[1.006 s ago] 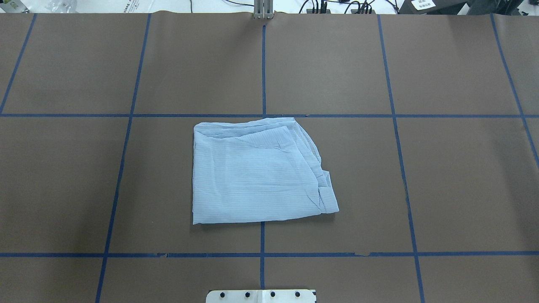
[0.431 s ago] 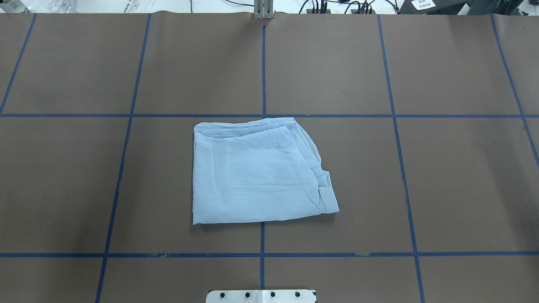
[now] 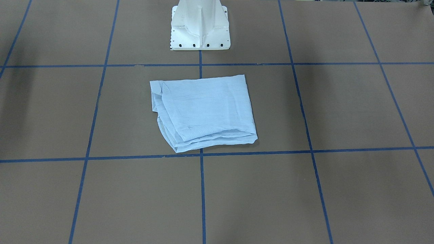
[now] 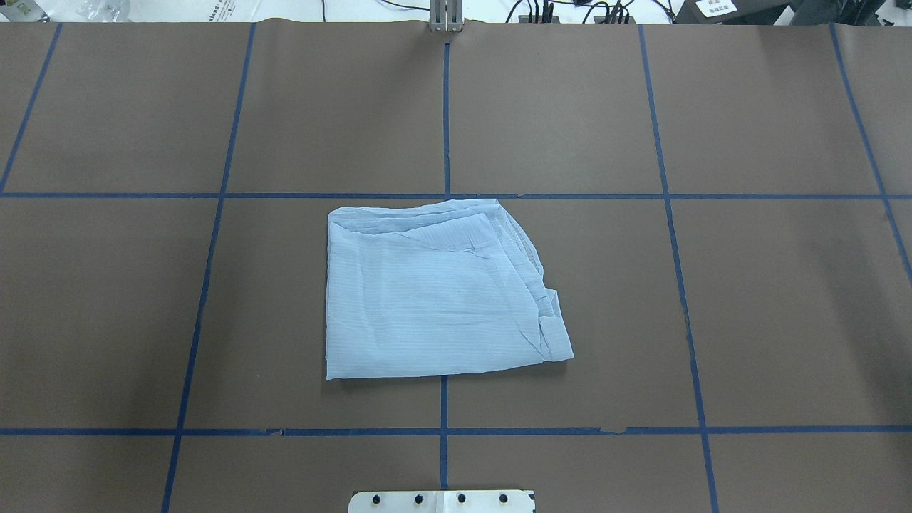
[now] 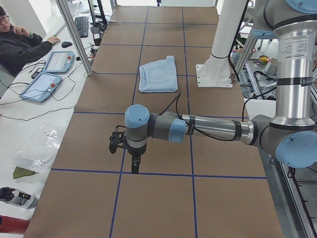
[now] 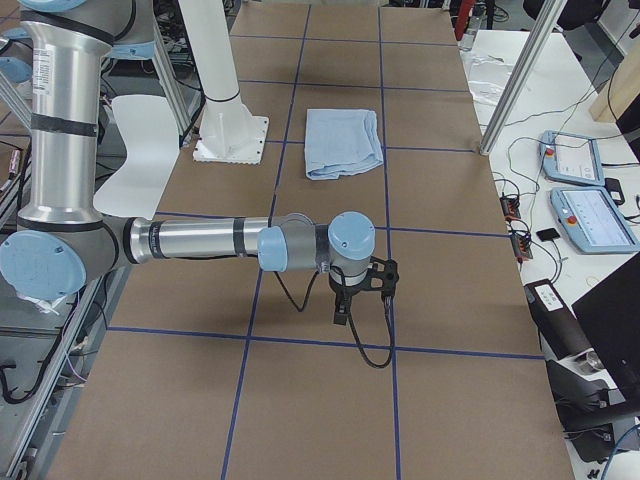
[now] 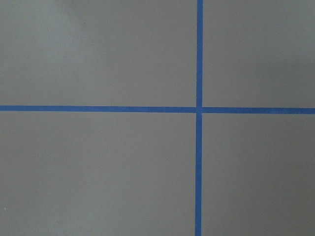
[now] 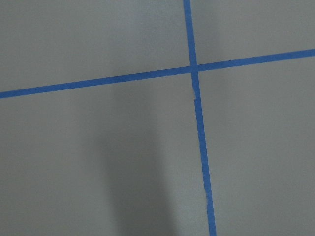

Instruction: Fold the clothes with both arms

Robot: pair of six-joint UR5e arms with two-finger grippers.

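The shirt [image 4: 434, 292] lies on the worktop [image 4: 784, 320], just before the pedestal [image 3: 200, 27]. Well apart from it, the left gripper [image 5: 135, 169] hangs over one end and the right gripper [image 6: 342, 318] over the other, seemingly clear of the surface.

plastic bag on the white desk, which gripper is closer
Left. The left gripper hangs over the table beside the bag; the right gripper is at the opposite end, beyond the shirt.

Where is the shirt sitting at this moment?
In the overhead view the folded shirt lies flat mid-table, across the centre blue tape line, ahead of the white pedestal base.
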